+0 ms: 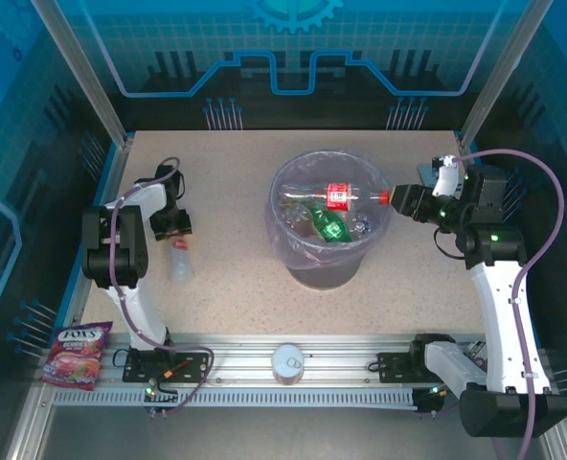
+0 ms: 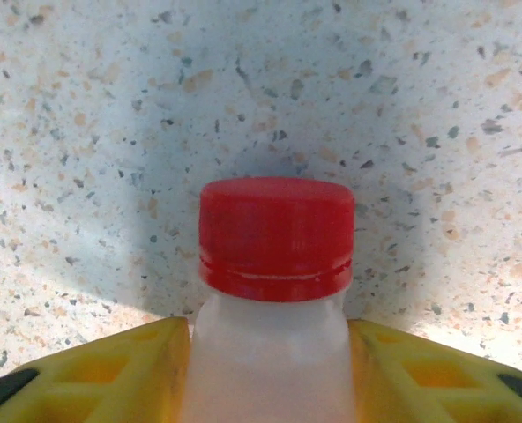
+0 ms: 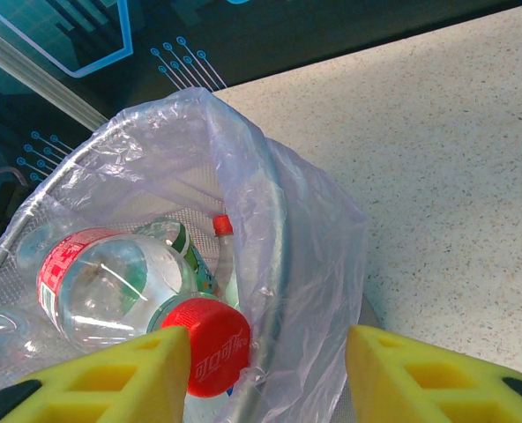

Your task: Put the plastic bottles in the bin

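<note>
The left pincer (image 1: 176,233) is clenched on a milky white bottle (image 1: 180,264) lying on the speckled counter (image 1: 236,163). In the left wrist view its yellow fingers (image 2: 111,374) press against both sides of the bottle's shoulder. The plain red cap (image 2: 274,238) juts out just beyond the fingertips and carries no writing, and no label can be made out on this bottle. The right pincer (image 1: 405,201) is released, its yellow fingers (image 3: 428,374) spread well apart at the rim of the bin (image 1: 276,196). Straight ahead of it a clear red-labelled bottle (image 1: 339,197) lies across the top of the bin. Its red cap (image 3: 210,345) points back at the pincer and sits just beside the left finger in the right wrist view. The cap bears small white lettering and the red label some white script, both too small to read. Farther in from the right pincer, lower in the bag-lined bin, lies a green bottle (image 1: 329,226) with a white and green label that cannot be read. Near the left arm's base, behind the left pincer at the near edge, lies a pink sweets bag (image 1: 75,353) printed "FOX'S". A round tin can (image 1: 288,362) stands on the rail between the two arm bases.
</note>
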Available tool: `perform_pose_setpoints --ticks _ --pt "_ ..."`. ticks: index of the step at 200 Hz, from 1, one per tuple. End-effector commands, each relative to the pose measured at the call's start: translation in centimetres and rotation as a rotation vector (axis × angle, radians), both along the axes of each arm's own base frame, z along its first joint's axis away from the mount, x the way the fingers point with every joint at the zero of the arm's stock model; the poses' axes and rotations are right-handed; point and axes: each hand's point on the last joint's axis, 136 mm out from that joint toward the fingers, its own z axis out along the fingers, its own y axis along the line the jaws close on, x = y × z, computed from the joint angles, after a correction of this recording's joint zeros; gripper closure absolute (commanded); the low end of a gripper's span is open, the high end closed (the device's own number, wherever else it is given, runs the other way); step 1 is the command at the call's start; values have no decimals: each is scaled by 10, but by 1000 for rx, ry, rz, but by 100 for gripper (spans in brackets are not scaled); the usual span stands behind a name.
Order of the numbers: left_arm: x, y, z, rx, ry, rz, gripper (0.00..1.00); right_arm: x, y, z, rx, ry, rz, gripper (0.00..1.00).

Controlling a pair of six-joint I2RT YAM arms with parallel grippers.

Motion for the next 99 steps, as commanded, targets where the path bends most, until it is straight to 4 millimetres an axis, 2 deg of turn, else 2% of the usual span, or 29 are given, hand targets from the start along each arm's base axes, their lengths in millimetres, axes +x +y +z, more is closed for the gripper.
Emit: perform_pose_setpoints --ticks 1,26,55,79,99 --pt "0 -7 3 -27 -15 2 56 -5 -2 13 -2 -31 -2 49" --pt "3 -14 13 -50 -43 -6 57 -6 -2 15 -2 -33 -2 49" --pt "13 -31 40 -90 -115 -37 57 -6 -2 17 -1 -34 -3 49" --pt "25 -54 82 -158 -230 -87 57 -8 -2 17 3 -32 -3 49" --pt "35 -78 132 -256 -375 -126 58 -8 -2 18 4 -33 -2 49"
